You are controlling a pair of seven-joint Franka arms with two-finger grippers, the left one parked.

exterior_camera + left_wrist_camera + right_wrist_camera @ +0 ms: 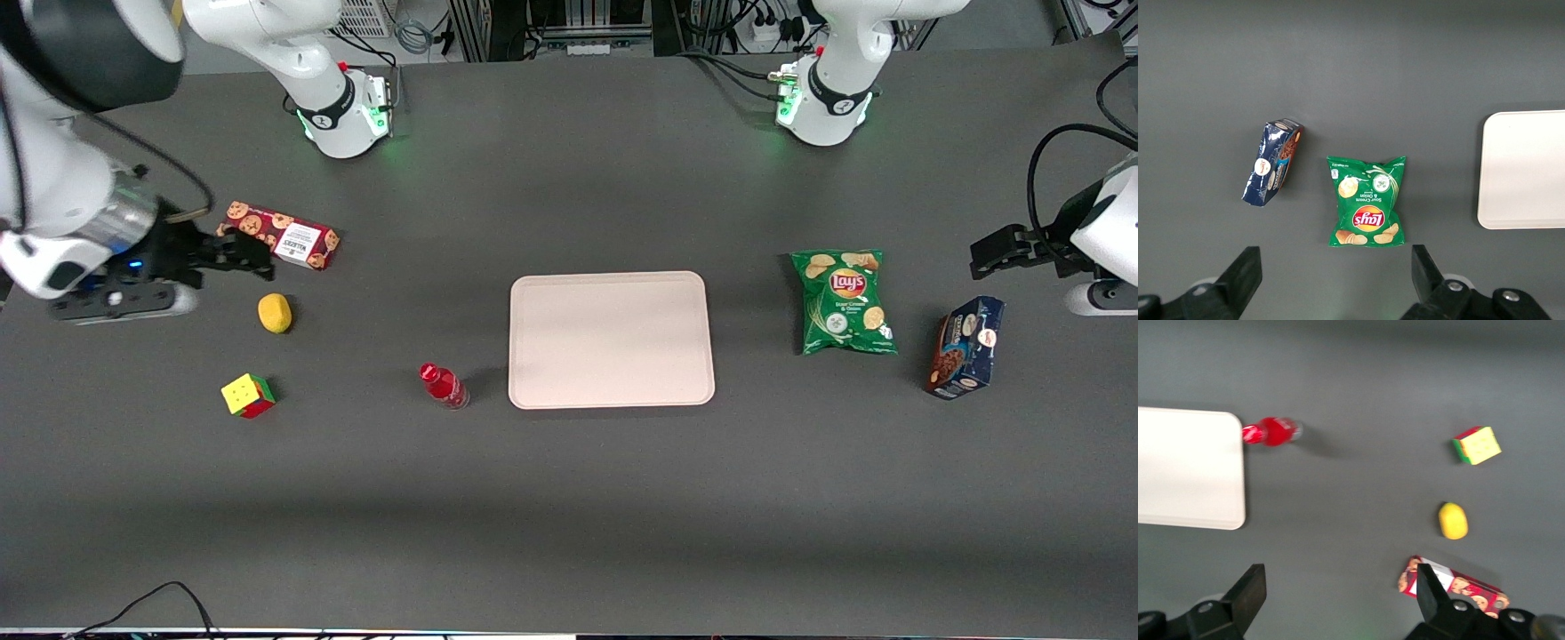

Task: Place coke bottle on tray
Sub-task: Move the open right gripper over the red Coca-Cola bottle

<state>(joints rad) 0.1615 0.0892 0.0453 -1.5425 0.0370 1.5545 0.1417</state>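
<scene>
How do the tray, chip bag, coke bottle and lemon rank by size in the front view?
1. tray
2. chip bag
3. coke bottle and lemon, which look alike.
The open gripper hangs above the cookie box.

Red-capped, red-labelled coke bottle (444,385); pale pink-beige tray (611,340); dark grey surface (569,498); green chip bag (843,302); yellow lemon (275,313); multicoloured cube (248,396); red cookie-patterned box (284,236); navy box (967,347); black end effector (233,251), fingers spread apart.
</scene>
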